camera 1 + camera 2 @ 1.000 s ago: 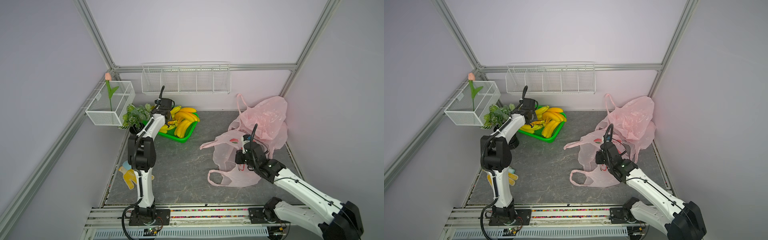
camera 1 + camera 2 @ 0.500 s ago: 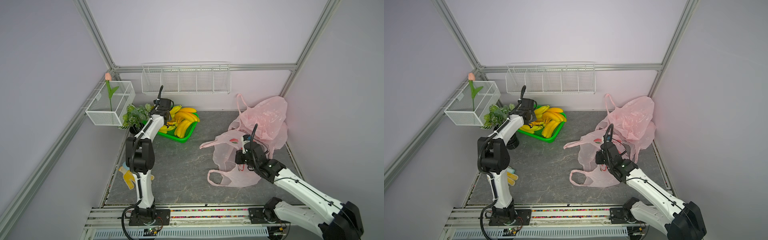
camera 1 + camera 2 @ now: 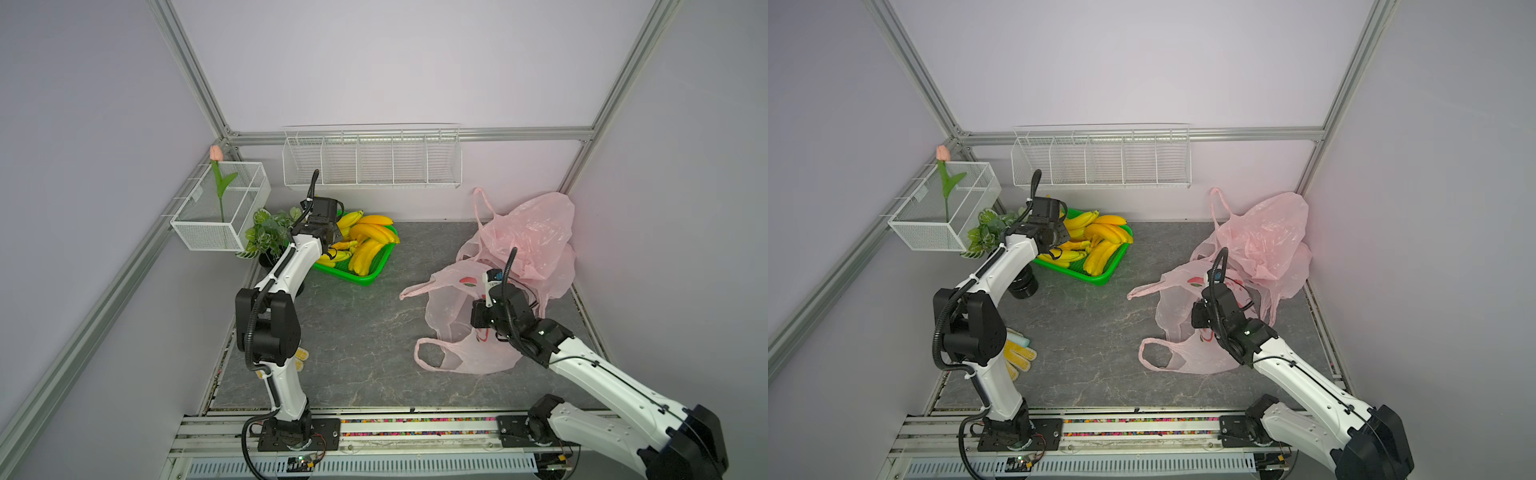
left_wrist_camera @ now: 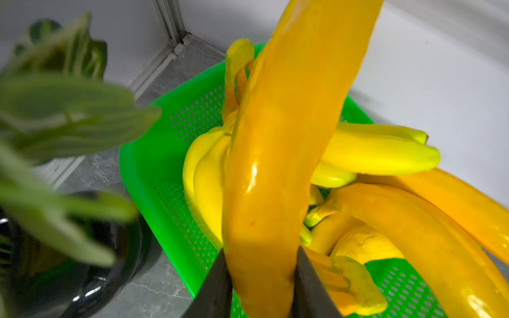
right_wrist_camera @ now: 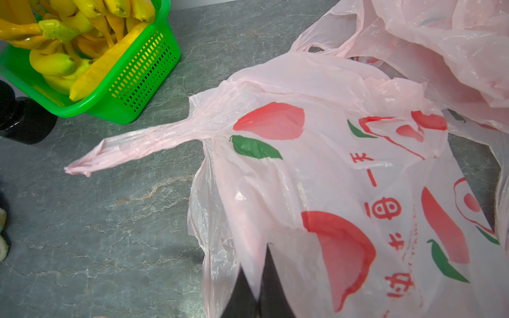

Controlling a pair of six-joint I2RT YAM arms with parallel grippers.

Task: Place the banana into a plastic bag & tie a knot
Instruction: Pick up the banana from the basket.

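Note:
My left gripper (image 4: 261,278) is shut on a long orange-yellow banana (image 4: 278,154), which stands out from the jaws over the other bananas in the green basket (image 4: 154,159). In both top views the left gripper (image 3: 332,245) (image 3: 1059,245) hangs over the basket (image 3: 365,276) (image 3: 1096,278) at the back left. The right gripper (image 5: 259,278) is shut on the rim of a pink printed plastic bag (image 5: 330,179). Both top views show that bag (image 3: 449,307) (image 3: 1175,303) held open on the right, with the right gripper (image 3: 478,322) (image 3: 1198,318) at its mouth.
A second crumpled pink bag (image 3: 536,232) lies at the back right corner. A potted plant (image 3: 270,232) stands beside the basket, under a wire box with a tulip (image 3: 220,208). A wire shelf (image 3: 370,162) is on the back wall. A yellow glove (image 3: 1017,353) lies by the left arm.
The left jaws have narrowed onto the banana and the left arm's elbow has dropped a little toward the front left. The right arm and bag have not moved.

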